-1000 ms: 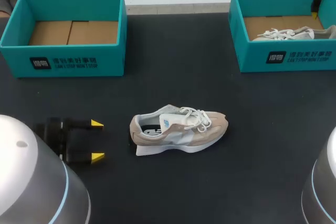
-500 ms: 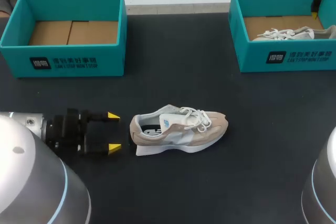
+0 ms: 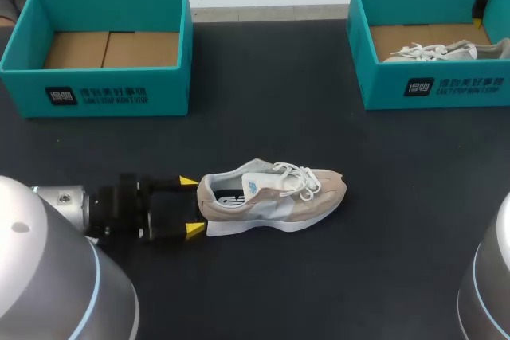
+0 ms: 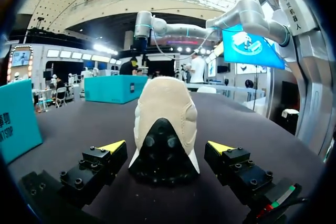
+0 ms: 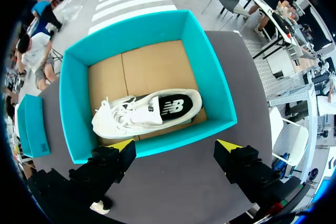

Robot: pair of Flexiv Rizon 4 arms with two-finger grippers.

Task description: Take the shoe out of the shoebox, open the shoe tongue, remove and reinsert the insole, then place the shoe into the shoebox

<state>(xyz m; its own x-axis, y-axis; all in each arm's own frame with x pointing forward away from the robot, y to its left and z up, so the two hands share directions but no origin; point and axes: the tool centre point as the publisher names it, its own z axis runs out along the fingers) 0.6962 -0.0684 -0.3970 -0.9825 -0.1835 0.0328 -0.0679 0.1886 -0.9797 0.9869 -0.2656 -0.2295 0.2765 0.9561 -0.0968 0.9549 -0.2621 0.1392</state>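
So the black yellow-tipped left gripper (image 3: 192,205) sits low and level right at the heel of the beige suede sneaker (image 3: 271,197), fingers spread either side of it, not touching. The matching right gripper (image 5: 176,145) hangs well away from that sneaker, pointing down, fingers wide apart too.

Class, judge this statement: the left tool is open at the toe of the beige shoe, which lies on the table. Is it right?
Wrong in one respect: the left tool is open at the heel, not the toe, of the beige shoe, which lies on the table. The head view shows it.
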